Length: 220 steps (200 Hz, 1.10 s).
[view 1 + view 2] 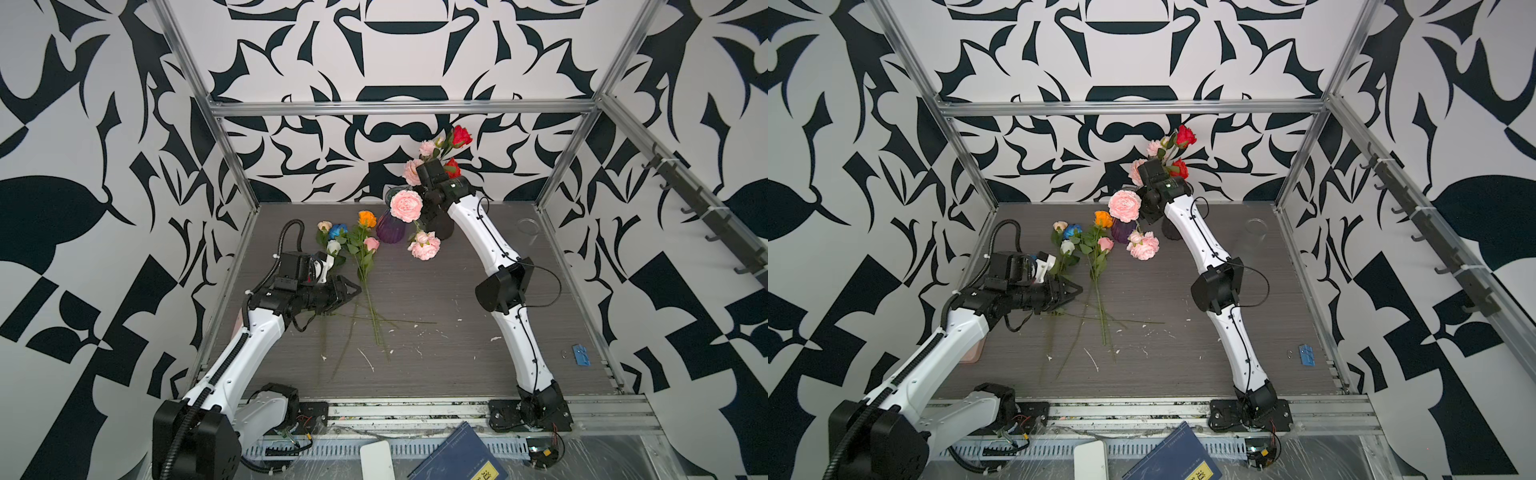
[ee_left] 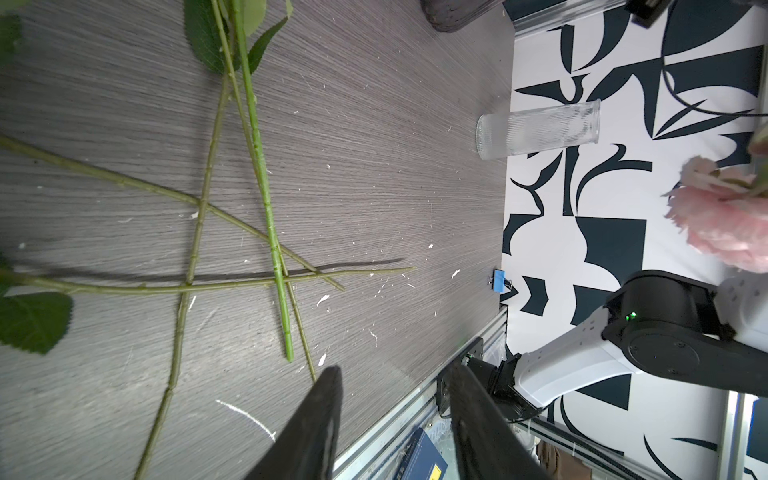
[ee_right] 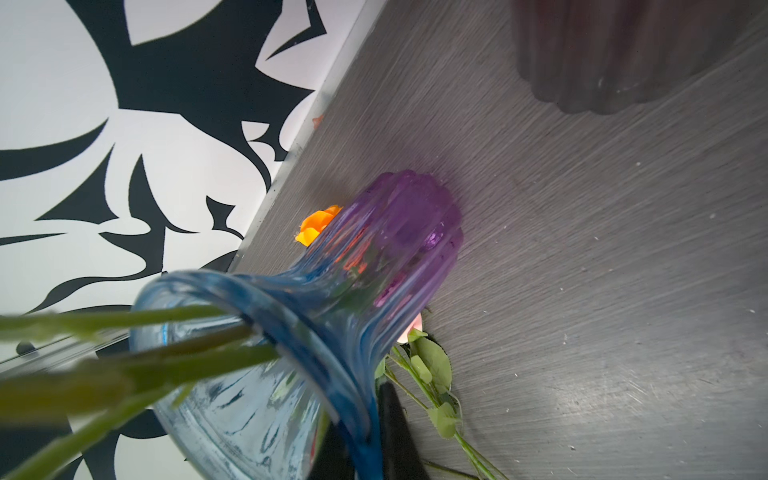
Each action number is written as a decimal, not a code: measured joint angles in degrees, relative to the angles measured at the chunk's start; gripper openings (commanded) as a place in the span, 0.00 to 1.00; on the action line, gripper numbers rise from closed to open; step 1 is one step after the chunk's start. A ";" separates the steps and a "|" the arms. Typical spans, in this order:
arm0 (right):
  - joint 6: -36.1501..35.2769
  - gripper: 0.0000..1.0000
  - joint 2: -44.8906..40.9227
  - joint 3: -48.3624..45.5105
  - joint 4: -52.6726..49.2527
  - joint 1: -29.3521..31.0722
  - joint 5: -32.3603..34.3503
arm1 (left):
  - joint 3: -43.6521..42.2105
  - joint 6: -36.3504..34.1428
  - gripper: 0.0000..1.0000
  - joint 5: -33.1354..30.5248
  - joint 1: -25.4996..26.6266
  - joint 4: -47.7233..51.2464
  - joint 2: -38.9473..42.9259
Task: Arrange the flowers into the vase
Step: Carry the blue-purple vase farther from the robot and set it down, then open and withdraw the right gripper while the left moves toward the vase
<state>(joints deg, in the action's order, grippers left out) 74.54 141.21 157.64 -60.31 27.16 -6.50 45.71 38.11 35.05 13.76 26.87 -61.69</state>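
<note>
**Right jaws clamped on the vase rim; left jaws hanging empty by the loose stems.**

The right gripper (image 3: 361,419) is pinching the flared blue rim of the purple vase (image 1: 390,232), its jaws closed onto the glass with a finger on either side. The vase is resting its base at the back of the worktop (image 1: 457,365). Green stems of the pink spray (image 1: 406,205) are running into its mouth. The left gripper (image 2: 395,370) is hovering well above the worktop, jaws partly apart and gripping nothing, just beside the crossed stems. Lying to the left of the vase in both top views are an orange rose (image 1: 367,219), blue rose (image 1: 338,230), cream rose (image 1: 324,225), white rose (image 1: 333,246) and pink rose (image 1: 371,244). Two red roses (image 1: 461,135) are showing behind the right wrist, and I cannot tell which vessel is holding them. A dark vase (image 3: 602,62) is standing near the purple one, and a clear glass (image 2: 536,129) well apart.
</note>
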 measured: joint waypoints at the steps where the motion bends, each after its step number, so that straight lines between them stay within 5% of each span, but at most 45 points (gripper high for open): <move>1: 0.00 0.00 0.00 0.00 0.00 0.00 0.02 | 0.02 0.00 0.46 0.00 0.00 -0.02 0.00; 54: -0.07 0.00 0.02 0.00 -0.02 0.07 0.48 | 0.02 -0.15 0.46 0.92 -0.90 -0.24 0.02; 80: -0.28 0.28 0.00 0.00 0.17 0.07 0.48 | 0.00 -0.22 0.46 1.25 -1.33 -0.24 0.02; 149: -2.05 0.66 0.00 0.04 4.76 0.22 -0.35 | 0.28 -0.24 0.46 1.97 -1.81 -0.22 0.02; 220: -3.54 0.71 -0.63 -0.37 6.01 0.37 -0.81 | 1.97 -0.22 0.48 2.47 -1.90 0.26 0.02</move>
<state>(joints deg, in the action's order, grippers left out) 71.00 140.57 157.27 -54.30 27.53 -7.31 47.68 37.89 37.52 11.86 27.14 -61.67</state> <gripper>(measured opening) 0.720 0.470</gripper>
